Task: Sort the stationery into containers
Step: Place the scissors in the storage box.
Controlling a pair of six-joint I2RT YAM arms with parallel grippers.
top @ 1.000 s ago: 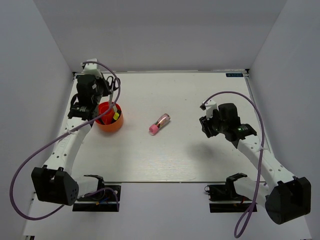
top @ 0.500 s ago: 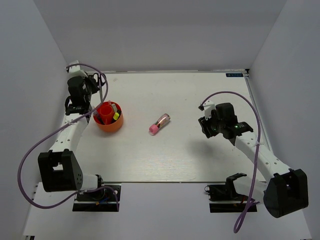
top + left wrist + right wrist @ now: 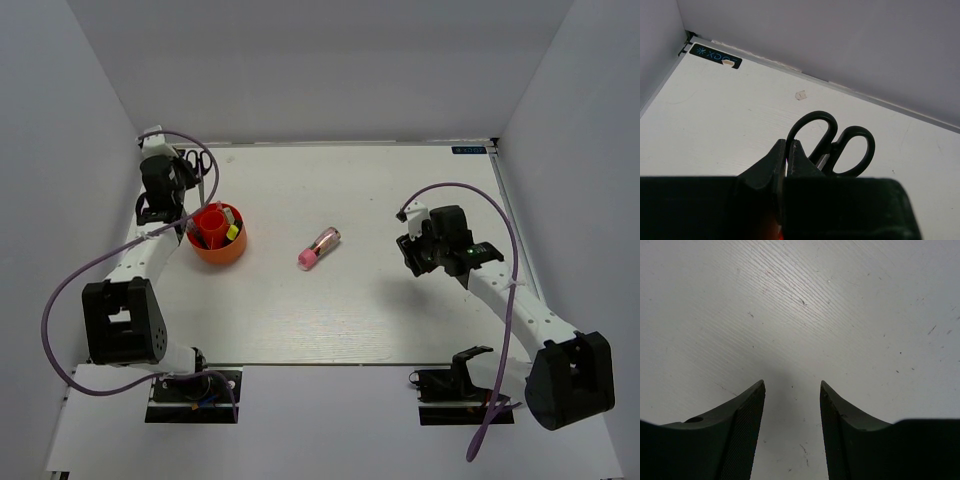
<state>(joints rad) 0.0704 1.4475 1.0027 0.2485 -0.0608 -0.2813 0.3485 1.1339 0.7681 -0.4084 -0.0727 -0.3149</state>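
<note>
Upper left, the left gripper [image 3: 788, 147] pinches the black-handled scissors [image 3: 834, 146] above the red-orange pot [image 3: 215, 256]. Best lowered straight into a free compartment (it looks crowded). The right gripper [image 3: 792, 390] is partly open, mid-right.

The pot [image 3: 215, 252] is sitting on the table's [image 3: 380, 320] left side, with markers [image 3: 230, 228] standing in it. The tube [image 3: 320, 247] is lying right of it, near the middle. The scissors [image 3: 832, 145] are hanging behind the pot in the left gripper [image 3: 787, 150]. The right gripper [image 3: 792, 390] is hovering right of the tube.
</note>
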